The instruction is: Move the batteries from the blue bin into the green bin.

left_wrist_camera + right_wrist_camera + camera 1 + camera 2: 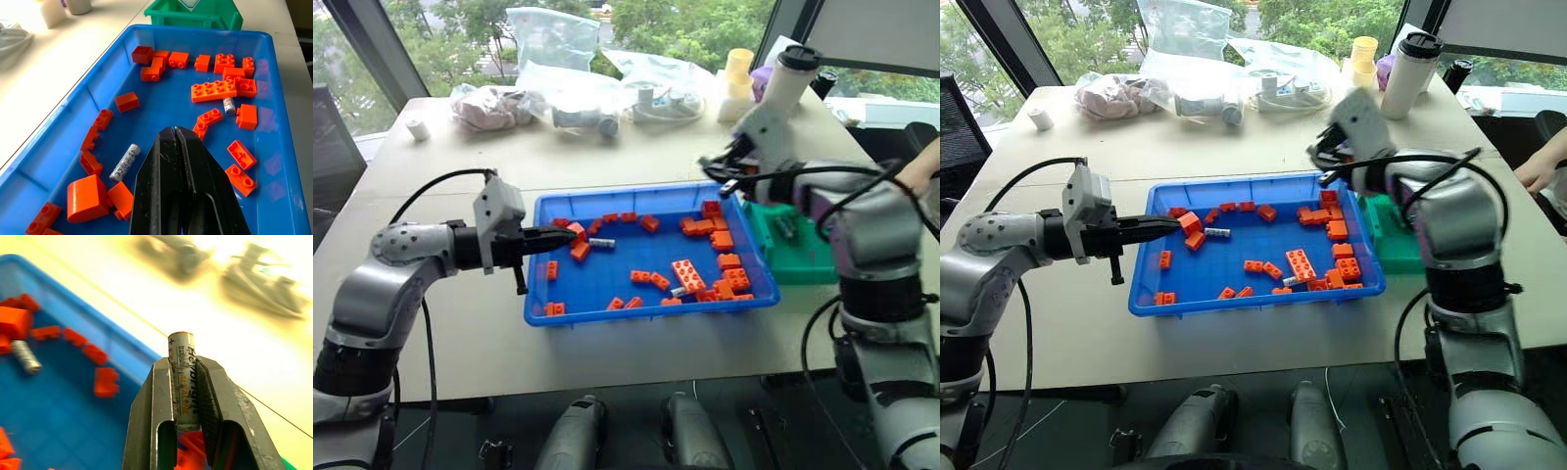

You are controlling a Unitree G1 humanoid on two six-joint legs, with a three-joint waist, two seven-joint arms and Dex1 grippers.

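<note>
The blue bin lies mid-table, strewn with orange bricks. Two batteries lie loose in it: one towards its left end and one near the front among the bricks. My left gripper is shut and empty, poking over the bin's left rim just above the left battery. Above the bin's far right corner my right gripper is raised and shut on a third battery, which stands up between its fingers. The green bin sits against the blue bin's right side, below and to the right of that gripper.
Plastic bags with parts line the table's far edge. Beside them stand a yellow cup and a white travel mug. A small white roll sits far left. A person's hand shows at the right edge.
</note>
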